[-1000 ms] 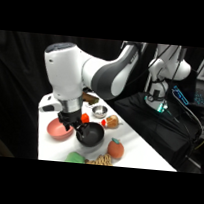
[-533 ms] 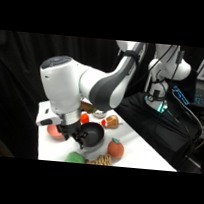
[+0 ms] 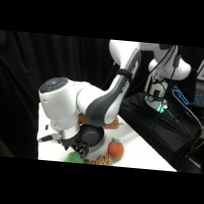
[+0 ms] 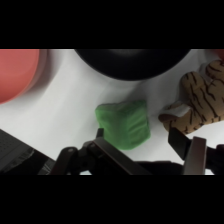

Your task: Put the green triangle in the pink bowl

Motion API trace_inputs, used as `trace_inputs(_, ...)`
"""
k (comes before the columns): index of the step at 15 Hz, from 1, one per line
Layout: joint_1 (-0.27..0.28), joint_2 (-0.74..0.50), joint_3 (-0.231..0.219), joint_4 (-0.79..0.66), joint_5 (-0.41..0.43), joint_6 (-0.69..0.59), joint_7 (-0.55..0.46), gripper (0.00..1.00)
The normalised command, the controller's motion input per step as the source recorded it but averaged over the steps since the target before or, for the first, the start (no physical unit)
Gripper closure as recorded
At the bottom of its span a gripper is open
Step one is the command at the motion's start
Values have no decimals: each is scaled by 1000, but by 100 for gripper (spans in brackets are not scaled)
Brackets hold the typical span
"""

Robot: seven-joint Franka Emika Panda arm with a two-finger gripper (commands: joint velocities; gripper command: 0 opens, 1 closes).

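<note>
The black two-finger gripper [image 4: 137, 150] hangs low over the white desk [image 4: 70, 110] with its fingers spread apart, holding nothing. One finger [image 4: 102, 145] sits just beside the near left edge of the small bright green wedge-like block, the green triangle [image 4: 123, 124], and the other rises at the right, beside the block's far flank. That straddling pose looks like the set-up for a pinch across the block's width, so the step in hand is probably the final descent before closing.

The green triangle lies flat on the desk, free of the fingers as far as the wrist view shows. Just beyond it stands the round black bowl [image 4: 132, 62], and to its right a tan, dark-striped toy [image 4: 202, 100] lies close enough that the right finger may brush it. The shallow salmon-pink bowl [image 4: 20, 72] sits at the upper left of the wrist view, well apart from the block.

In the side view the white arm [image 3: 69, 104] bends down over the desk's near end, the gripper visible below it; an orange round fruit toy [image 3: 116, 148] stands just beside it.
</note>
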Motion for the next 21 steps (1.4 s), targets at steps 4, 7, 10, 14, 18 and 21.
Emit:
trace_inputs(4,-14,348,19,460,-84,25,-191,0)
trace_inputs(7,-32,317,37,447,-67,-5,-205,0)
trace_inputs(10,-42,320,33,474,-67,-66,-213,0)
trace_inputs(14,-63,251,51,407,-23,-120,-181,26)
trace_inputs(18,-52,142,30,284,-18,-90,-128,59)
trace_inputs(21,-49,119,23,227,-17,-68,-120,79)
